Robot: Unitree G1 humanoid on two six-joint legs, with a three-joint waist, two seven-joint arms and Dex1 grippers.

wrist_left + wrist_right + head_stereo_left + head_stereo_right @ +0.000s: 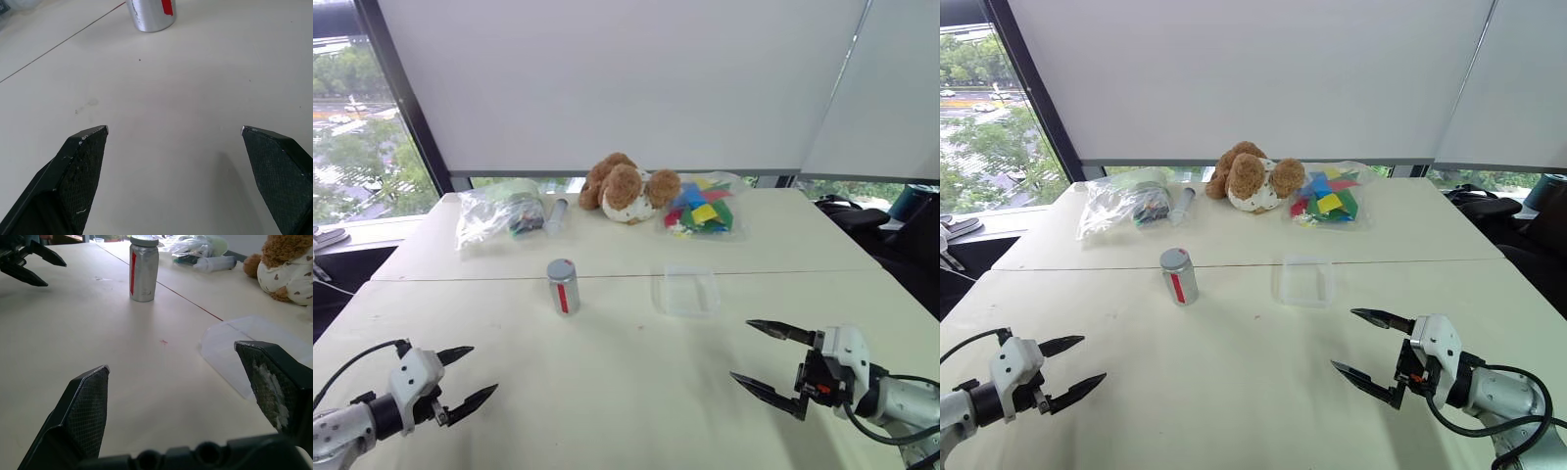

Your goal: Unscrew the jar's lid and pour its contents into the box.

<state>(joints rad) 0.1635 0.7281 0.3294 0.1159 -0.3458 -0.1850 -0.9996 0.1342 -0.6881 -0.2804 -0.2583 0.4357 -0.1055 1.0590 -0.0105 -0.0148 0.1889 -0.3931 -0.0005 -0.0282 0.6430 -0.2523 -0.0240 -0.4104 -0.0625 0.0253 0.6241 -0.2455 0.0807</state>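
Observation:
The silver-grey jar [564, 287] with a red stripe stands upright mid-table, its grey lid [561, 267] on top. The contents are hidden inside. To its right lies the clear shallow box [686, 291], with nothing in it that I can see. My left gripper [475, 374] hovers open near the front left of the table, well short of the jar. My right gripper [752, 352] is open at the front right, pointing toward the jar and box from a distance. The right wrist view shows the jar [144, 269], the box [249, 350] and the left gripper [44, 267].
Along the table's far side lie a clear bag [498, 211], a clear tube [556, 214], a plush bear [626, 188] and a bag of colourful pieces [703, 209]. A seam [460, 280] crosses the tabletop. Dark chairs [891, 230] stand beyond the right edge.

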